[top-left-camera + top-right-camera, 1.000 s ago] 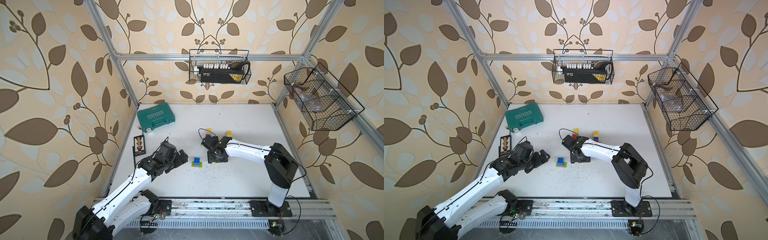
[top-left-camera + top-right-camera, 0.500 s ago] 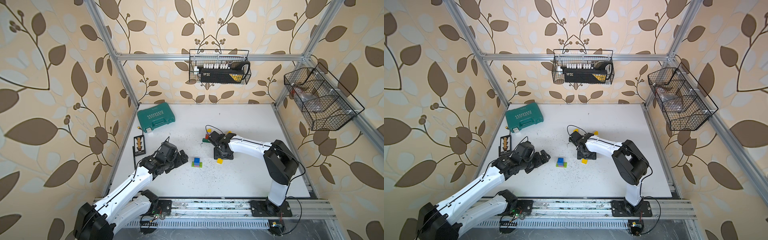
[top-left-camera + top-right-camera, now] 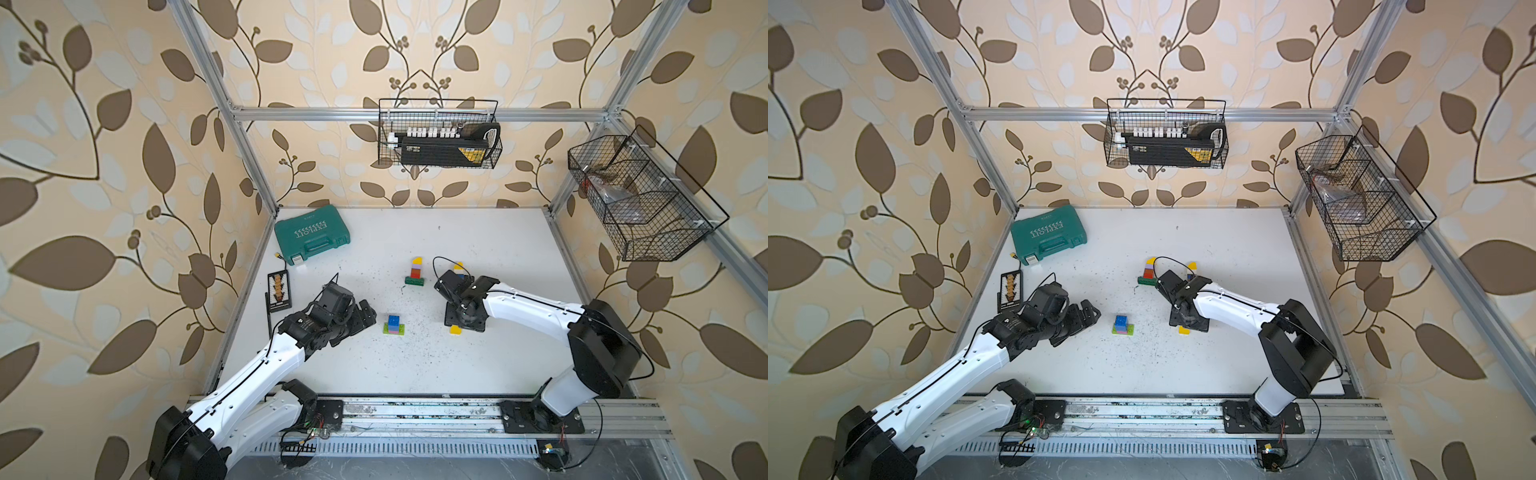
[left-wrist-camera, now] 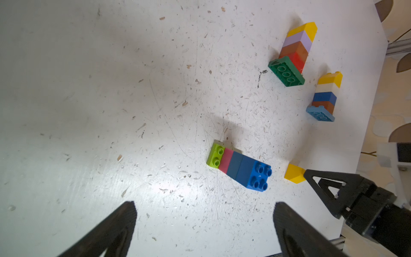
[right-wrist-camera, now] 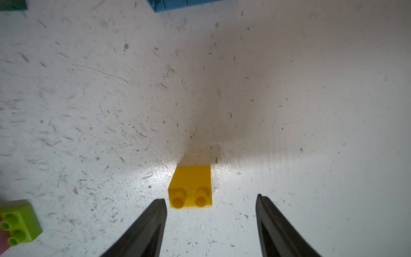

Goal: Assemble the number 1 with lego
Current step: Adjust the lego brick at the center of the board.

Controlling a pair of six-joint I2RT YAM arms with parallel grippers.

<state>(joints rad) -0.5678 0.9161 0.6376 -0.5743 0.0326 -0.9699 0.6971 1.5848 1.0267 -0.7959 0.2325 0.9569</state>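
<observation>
Right wrist view, right pincer (image 5: 210, 198) partly spread, yellow brick (image 5: 190, 187) loose just ahead, left pincer (image 4: 204, 203) spread wide, both empty

The first stack (image 3: 415, 272) was banded green, red, brown, lilac and yellow. At its three o'clock in both top views, a second stack (image 3: 459, 266) was striped light blue, brown, blue, white, yellow. Towards six o'clock, a third stack (image 3: 394, 325) was coloured lime, pink and blue, with a loose brick (image 5: 190, 187) in yellow. The table (image 3: 498, 232) was white, flecked dark.

Green-based stack (image 3: 415, 272) and blue-based stack (image 4: 323, 98) lie toppled; lime-pink-blue stack (image 3: 394, 325) stands upright; yellow brick (image 3: 456, 330) lies loose nearby.
</observation>
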